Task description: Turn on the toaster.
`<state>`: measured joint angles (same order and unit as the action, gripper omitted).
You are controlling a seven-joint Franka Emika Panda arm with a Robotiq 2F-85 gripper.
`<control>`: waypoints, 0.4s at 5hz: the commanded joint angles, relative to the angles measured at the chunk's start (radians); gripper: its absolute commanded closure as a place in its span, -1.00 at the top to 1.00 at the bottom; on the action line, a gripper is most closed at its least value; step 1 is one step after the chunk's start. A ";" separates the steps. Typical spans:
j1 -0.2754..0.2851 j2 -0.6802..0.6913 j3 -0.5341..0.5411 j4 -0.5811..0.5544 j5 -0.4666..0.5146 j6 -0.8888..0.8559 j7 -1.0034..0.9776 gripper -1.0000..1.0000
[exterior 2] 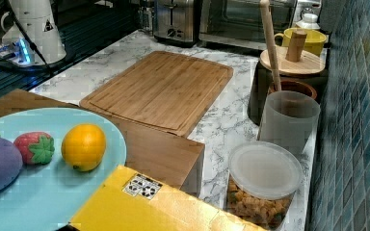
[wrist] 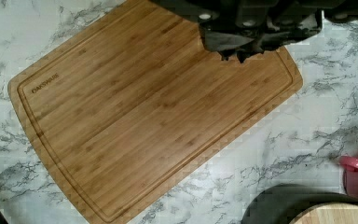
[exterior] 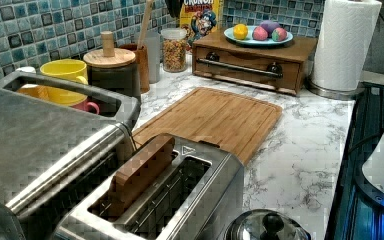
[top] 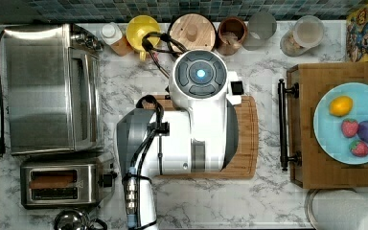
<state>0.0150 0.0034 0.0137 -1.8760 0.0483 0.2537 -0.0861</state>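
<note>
Marble worktop, tiled wall behind. Toaster: bottom-left corner of the top view, just beside the oven, brown slab in one slot, black lever on its side toward the arm. Board: centre, bare. Gripper: dark, hanging above the board's edge; fingers pressed together. Plate of fruit on a wooden box.

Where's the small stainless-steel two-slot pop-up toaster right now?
The small stainless-steel pop-up toaster sits at the top view's lower left, just below the large steel toaster oven, left of the bamboo cutting board.
</note>
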 commanded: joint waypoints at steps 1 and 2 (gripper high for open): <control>0.000 -0.009 0.001 0.000 0.000 0.005 -0.020 -1.00; 0.016 -0.062 0.012 -0.083 0.066 0.051 -0.144 -1.00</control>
<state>0.0119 0.0001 0.0057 -1.8945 0.0545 0.2822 -0.1301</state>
